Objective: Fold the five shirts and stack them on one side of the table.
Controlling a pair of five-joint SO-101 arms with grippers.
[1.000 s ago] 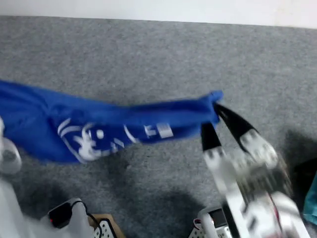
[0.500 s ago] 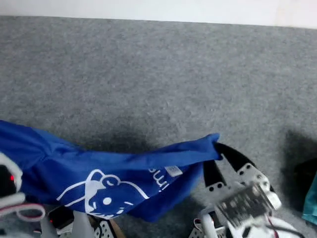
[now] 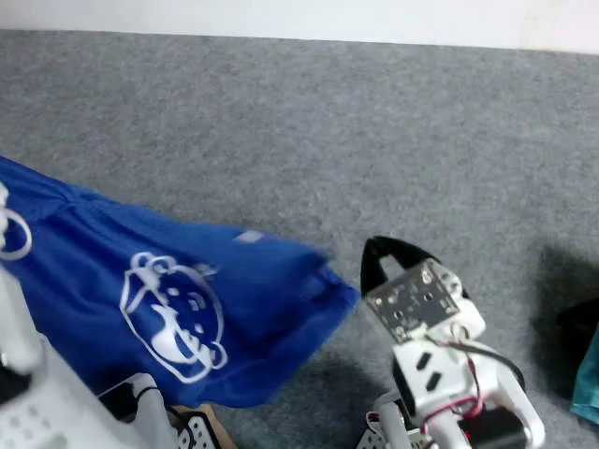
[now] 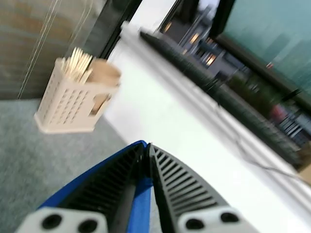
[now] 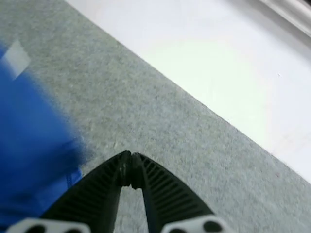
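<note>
Left pincer (image 4: 146,146) clamps blue shirt (image 3: 187,281) over grey felt (image 3: 374,140), window (image 4: 272,34) apparently behind.

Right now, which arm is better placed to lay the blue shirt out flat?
Left, probably. The left gripper is shut on the blue shirt, while the right gripper is shut on nothing, just off the shirt's edge.

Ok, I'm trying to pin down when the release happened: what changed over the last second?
The right end effector drew its end of the blue cloth shirt with a white print toward the table's near edge, then let go; it is now shut with nothing in it. The freed end slumped onto the grey felt table cover, print up. The left end effector stays clamped on the shirt.
</note>
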